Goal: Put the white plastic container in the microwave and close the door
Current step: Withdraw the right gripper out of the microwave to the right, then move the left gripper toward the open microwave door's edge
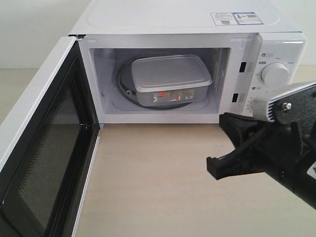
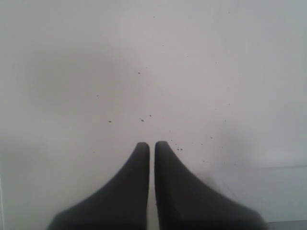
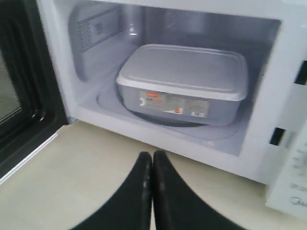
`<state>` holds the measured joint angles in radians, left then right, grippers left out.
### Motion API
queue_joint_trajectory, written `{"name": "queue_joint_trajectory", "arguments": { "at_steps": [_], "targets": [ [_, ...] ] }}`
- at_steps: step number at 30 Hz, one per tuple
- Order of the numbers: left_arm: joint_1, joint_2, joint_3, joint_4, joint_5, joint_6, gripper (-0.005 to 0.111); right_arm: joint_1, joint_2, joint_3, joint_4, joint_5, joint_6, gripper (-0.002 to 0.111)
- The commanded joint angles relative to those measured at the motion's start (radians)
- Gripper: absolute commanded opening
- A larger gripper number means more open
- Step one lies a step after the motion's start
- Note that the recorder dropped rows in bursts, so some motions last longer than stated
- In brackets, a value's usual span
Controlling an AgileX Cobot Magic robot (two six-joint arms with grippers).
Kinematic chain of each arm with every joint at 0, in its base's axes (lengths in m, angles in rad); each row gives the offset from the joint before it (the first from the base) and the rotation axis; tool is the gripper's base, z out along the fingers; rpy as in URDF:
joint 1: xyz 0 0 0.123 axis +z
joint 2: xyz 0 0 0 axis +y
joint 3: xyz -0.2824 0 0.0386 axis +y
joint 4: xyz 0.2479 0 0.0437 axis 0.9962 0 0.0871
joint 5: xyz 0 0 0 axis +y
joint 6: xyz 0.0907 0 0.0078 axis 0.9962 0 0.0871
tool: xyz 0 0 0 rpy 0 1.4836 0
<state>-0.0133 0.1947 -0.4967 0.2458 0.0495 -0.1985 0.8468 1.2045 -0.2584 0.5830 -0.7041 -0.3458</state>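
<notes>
The white plastic container [image 1: 170,79] sits lidded on the glass turntable inside the microwave [image 1: 197,19], its red-and-black label facing out. The right wrist view shows the container [image 3: 184,81] deep in the cavity of the microwave [image 3: 283,143]. The door [image 1: 49,148] stands wide open at the left, black mesh inner face showing; the door [image 3: 19,96] is also at the edge of the right wrist view. My right gripper [image 1: 216,143] hovers over the table before the opening; in its wrist view the gripper [image 3: 152,154] is shut and empty. My left gripper [image 2: 152,143] is shut, close to a plain white surface, and is hidden from the exterior view.
One white dial is on the microwave's right panel, just above my right arm. Pale wooden tabletop [image 1: 148,177] stretches between the open door and my right gripper. Stickers [image 1: 236,18] lie on the microwave's top.
</notes>
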Motion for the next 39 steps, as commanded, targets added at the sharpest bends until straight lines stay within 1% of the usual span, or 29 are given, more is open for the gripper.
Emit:
{"name": "queue_joint_trajectory", "arguments": {
  "at_steps": [1,4,8,14,17,20,23,24,28,29,35,38,39],
  "targets": [
    [0.002,0.003,-0.005,0.005,0.028,-0.007,0.004,0.0,-0.008,0.003,0.281,-0.041,-0.217,0.0],
    [0.002,0.003,-0.005,0.005,0.068,-0.007,0.004,0.0,-0.012,0.003,0.399,-0.049,-0.37,0.0],
    [0.002,0.003,-0.005,0.002,0.123,-0.009,0.004,0.0,-0.057,0.003,0.5,-0.067,-0.4,0.0],
    [0.002,0.055,-0.005,-0.002,0.139,-0.009,0.004,0.0,-0.176,0.016,0.65,-0.229,-0.548,0.0],
    [0.002,0.099,-0.005,-0.002,0.146,-0.009,0.004,0.0,-0.258,0.063,0.679,-0.288,-0.553,0.0],
    [0.002,0.144,-0.005,-0.002,0.15,-0.009,0.004,0.0,-0.354,0.115,0.725,-0.292,-0.547,0.0],
    [0.002,0.188,-0.005,-0.002,0.201,-0.009,0.004,0.0,-0.446,0.146,0.776,-0.285,-0.547,0.0],
    [0.002,0.202,-0.011,-0.005,0.252,-0.009,0.004,0.0,-0.471,0.155,0.783,-0.283,-0.547,0.0],
    [0.002,0.254,-0.07,-0.087,0.514,-0.003,0.004,0.0,-0.529,0.16,0.805,-0.283,-0.547,0.0],
    [0.002,0.263,-0.088,-0.107,0.56,0.01,0.004,0.0,-0.535,0.16,0.805,-0.284,-0.547,0.0],
    [0.002,0.319,-0.239,-0.28,0.828,0.205,0.004,0.0,-0.533,0.16,0.805,-0.323,-0.547,0.0],
    [0.002,0.377,-0.315,-0.308,1.008,0.218,0.004,0.0,-0.533,0.16,0.805,-0.325,-0.547,0.0],
    [0.002,0.395,-0.332,-0.31,1.046,0.218,0.004,0.0,-0.533,0.16,0.805,-0.323,-0.547,0.0]
  ]
}}
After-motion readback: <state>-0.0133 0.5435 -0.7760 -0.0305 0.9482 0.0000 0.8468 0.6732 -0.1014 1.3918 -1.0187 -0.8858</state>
